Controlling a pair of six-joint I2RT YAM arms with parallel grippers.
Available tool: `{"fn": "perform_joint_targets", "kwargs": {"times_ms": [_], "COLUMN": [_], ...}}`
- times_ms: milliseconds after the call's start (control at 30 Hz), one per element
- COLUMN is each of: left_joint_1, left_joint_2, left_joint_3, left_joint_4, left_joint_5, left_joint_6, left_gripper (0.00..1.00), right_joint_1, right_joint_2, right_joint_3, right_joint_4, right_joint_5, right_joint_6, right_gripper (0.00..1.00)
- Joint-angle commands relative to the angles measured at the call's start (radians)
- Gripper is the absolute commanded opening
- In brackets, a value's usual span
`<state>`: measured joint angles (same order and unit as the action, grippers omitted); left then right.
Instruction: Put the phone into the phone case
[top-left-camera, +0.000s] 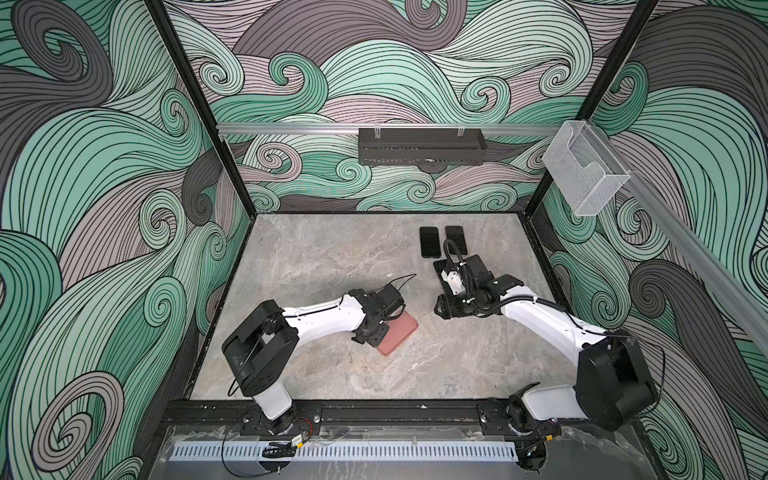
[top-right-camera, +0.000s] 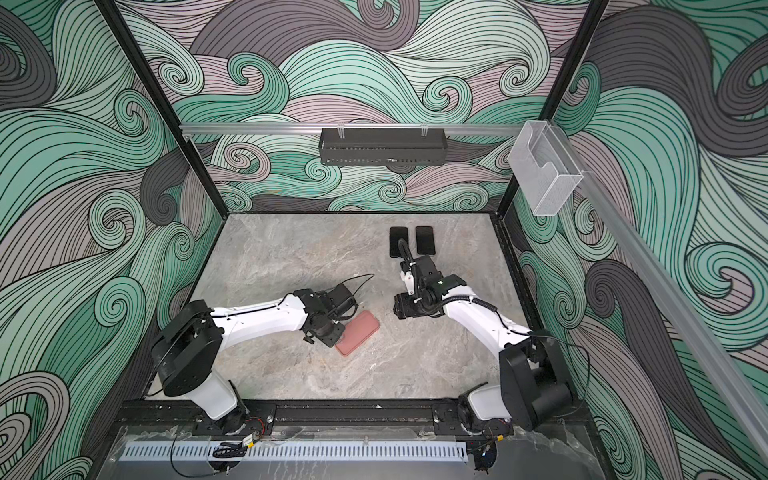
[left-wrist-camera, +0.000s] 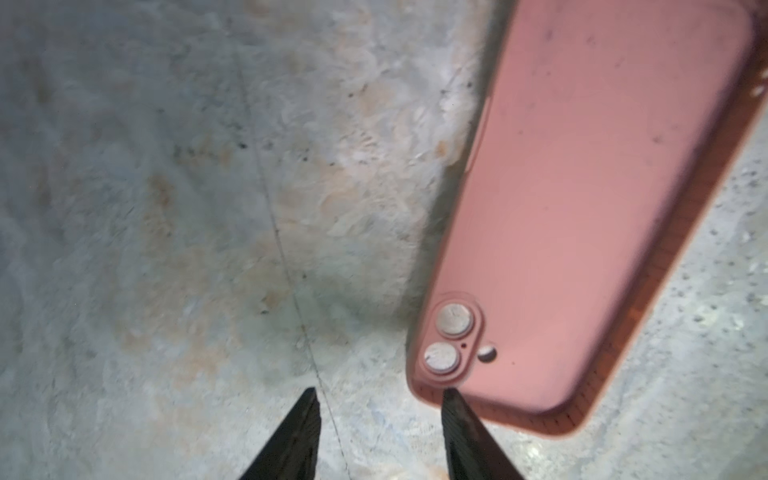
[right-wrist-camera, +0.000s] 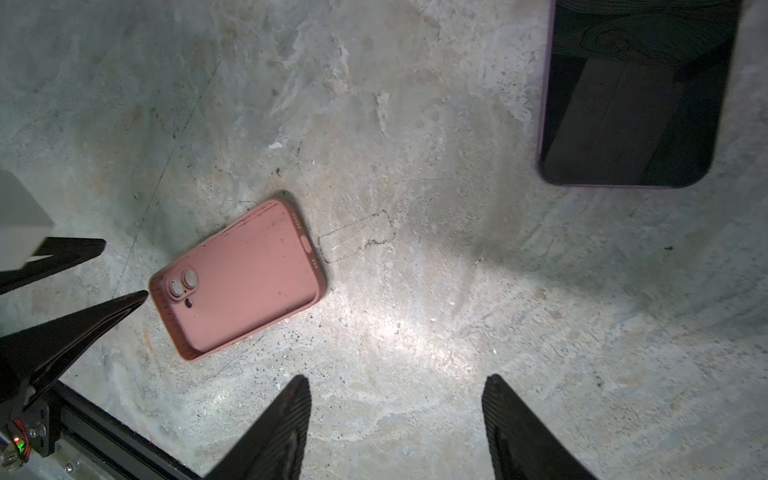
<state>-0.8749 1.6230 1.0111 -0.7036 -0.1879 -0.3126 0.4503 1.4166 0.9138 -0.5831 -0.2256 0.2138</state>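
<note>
Slotted duct (top-left-camera: 374, 451), marbled tabletop (top-left-camera: 332, 257), wave-patterned walls (top-left-camera: 374, 62)

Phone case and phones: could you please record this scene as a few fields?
phone case: pink, empty, open side up, flat on the table
phones: three, black, two side by side, apart from the case
left fingers: open, at the case's camera-cutout end, holding nothing
right fingers: open, over the table, holding nothing
task: phone not yet in case
</note>
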Motion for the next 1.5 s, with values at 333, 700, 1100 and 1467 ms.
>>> {"fn": "perform_joint_targets", "kwargs": {"times_ms": [333, 700, 1100, 1467], "left_joint_1": [-0.030, -0.028, -0.013, 0.032], "left_joint_2": [-0.434, -0.376, -0.308, -0.193], "left_joint_3": [-0.404, -0.503, -0.533, -0.478], "left_joint_4": [0.368, 0.637, 0.656, 0.692], "left_joint_5": [0.224, 0.314, 0.284, 0.280], "left_joint_6": [-0.687, -0.803, -0.900, -0.890], "left_gripper": [0.56, 0.44, 0.35, 0.21], "right_joint_1": [0.059, 0.088, 0.146, 0.170], "right_joint_2": [0.219, 0.403, 0.426, 0.379], "right_joint_3": [0.083, 0.183, 0.166, 0.098], "right_joint_4": [0.090, 0.123, 0.108, 0.082], "right_joint_5": [-0.146, -0.213, -0.207, -0.205], "right_joint_6": [-0.011, -0.017, -0.010, -0.004], "right_gripper": [0.65, 0.63, 0.62, 0.57]}}
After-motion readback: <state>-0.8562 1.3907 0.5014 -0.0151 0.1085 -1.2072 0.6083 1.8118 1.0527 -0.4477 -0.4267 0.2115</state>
